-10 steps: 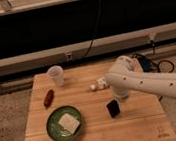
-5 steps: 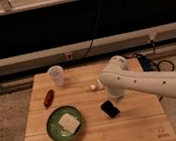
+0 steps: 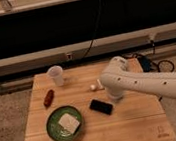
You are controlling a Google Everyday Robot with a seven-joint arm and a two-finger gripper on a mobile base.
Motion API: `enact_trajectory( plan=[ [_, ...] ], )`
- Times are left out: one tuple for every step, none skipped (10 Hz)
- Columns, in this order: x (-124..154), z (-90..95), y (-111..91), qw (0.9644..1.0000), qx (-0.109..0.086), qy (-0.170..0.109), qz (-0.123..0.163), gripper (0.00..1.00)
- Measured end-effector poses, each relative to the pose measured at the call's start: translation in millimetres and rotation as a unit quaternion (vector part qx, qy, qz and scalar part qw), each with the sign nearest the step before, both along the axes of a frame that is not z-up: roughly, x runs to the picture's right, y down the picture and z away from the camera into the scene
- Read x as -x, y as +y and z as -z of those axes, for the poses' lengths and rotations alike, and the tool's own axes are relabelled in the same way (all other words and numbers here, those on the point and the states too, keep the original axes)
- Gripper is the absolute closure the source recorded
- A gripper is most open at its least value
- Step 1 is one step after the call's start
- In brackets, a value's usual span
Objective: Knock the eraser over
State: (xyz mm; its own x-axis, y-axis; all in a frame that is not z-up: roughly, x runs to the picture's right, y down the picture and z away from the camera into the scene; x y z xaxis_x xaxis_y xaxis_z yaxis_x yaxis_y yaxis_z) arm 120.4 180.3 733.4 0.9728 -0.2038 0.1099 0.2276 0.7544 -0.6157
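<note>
two containers sit on the wooden table (image 3: pixel 141 122): a clear plastic cup (image 3: pixel 56 75) standing upright near the back left corner, with nothing visible inside, and a green plate (image 3: pixel 54 129) toward the front left, which holds a pale square block (image 3: pixel 69 122) lying flat. between cup and plate, near the left edge, lies a reddish-brown sausage-shaped thing (image 3: pixel 48 97). a small white object (image 3: pixel 93 87) rests near the middle of the table, just left of the white arm (image 3: pixel 149 81), which reaches in from the right and bends down over the table's centre. the gripper (image 3: pixel 112 99) is at the arm's lower end, mostly hidden beneath the arm's bulk, so i cannot tell how it is set or whether it has hold of anything. the eraser (image 3: pixel 101 107) lies flat on the table, angled, just right of the plate and just in front and left of the gripper, very close to it.
</note>
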Motion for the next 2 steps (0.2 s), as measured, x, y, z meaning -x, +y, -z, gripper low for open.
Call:
enact_trajectory(
  plan=[
    [5.4, -1.4, -1.1, 1.0000, -0.001, -0.004, 0.005, 1.00],
    [11.4, -4.0, -3.4, 0.9999, -0.002, -0.007, 0.012, 1.00]
  ],
)
